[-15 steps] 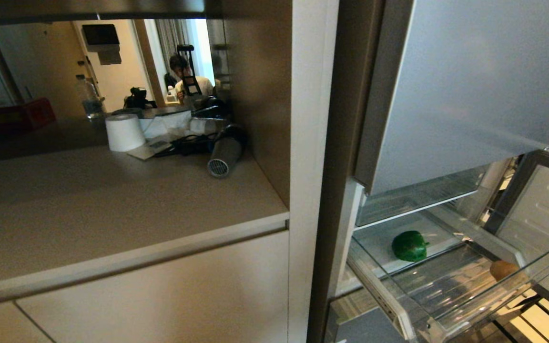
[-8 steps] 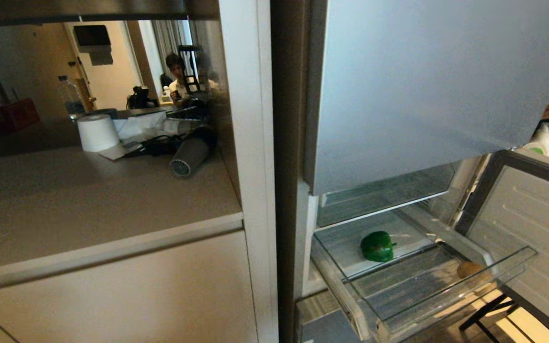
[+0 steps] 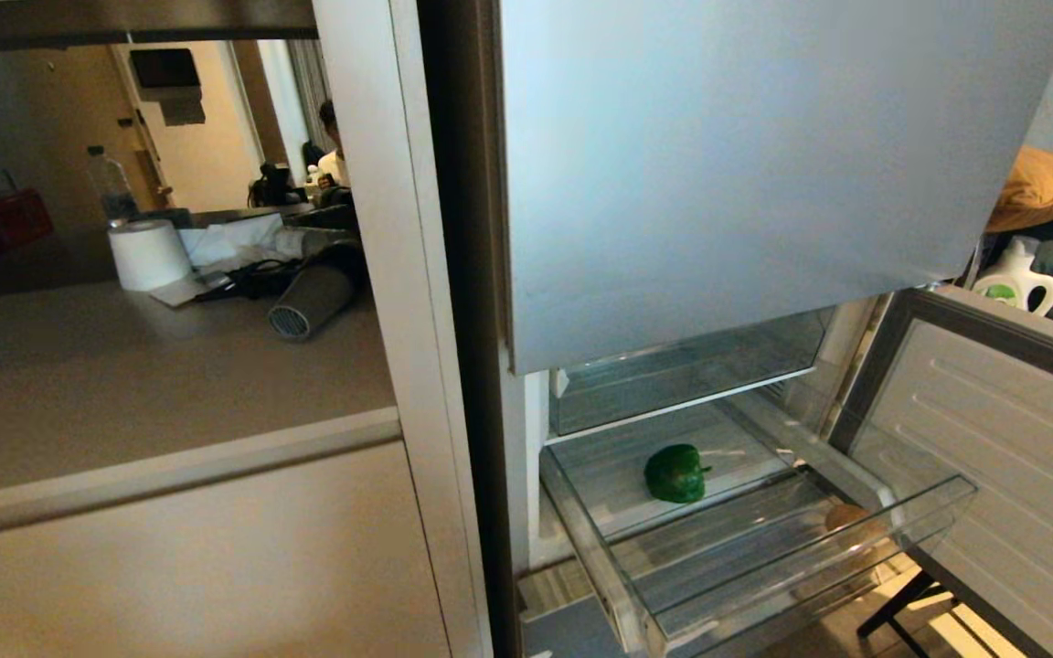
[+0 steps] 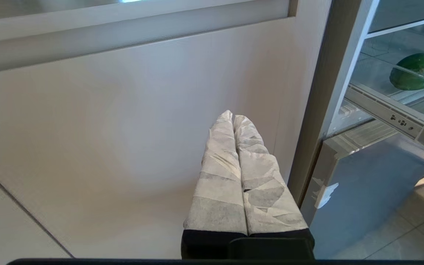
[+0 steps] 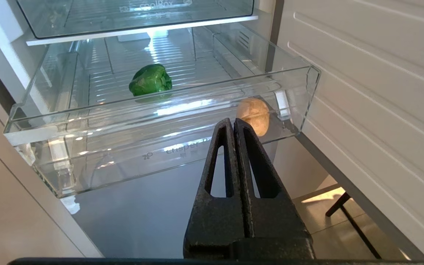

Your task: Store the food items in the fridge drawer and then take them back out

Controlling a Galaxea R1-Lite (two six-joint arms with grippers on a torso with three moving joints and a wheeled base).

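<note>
The clear fridge drawer (image 3: 933, 512) stands pulled out of the silver-grey fridge. A green bell pepper (image 3: 675, 472) lies toward its back, and a tan potato-like lump (image 3: 846, 518) rests in its front right corner. In the right wrist view the drawer (image 5: 168, 147) is just ahead, with the pepper (image 5: 150, 80) and the lump (image 5: 254, 115) inside. My right gripper (image 5: 233, 121) is shut and empty, low in front of the drawer's front wall. My left gripper (image 4: 233, 115), wrapped in pale tape, is shut and empty facing the beige cabinet door; the pepper (image 4: 413, 71) shows off to its side.
The open lower fridge door (image 3: 993, 457) stands to the drawer's right. To the left is a beige counter (image 3: 124, 384) with a paper roll (image 3: 147, 254), a hair dryer (image 3: 312, 300) and cables. A person (image 3: 333, 146) shows far back. A dark chair leg (image 3: 892, 603) stands below the drawer.
The whole head view has shifted left across the picture, so the camera has swung right toward the fridge. The pepper and the lump lie where they were in the drawer.
</note>
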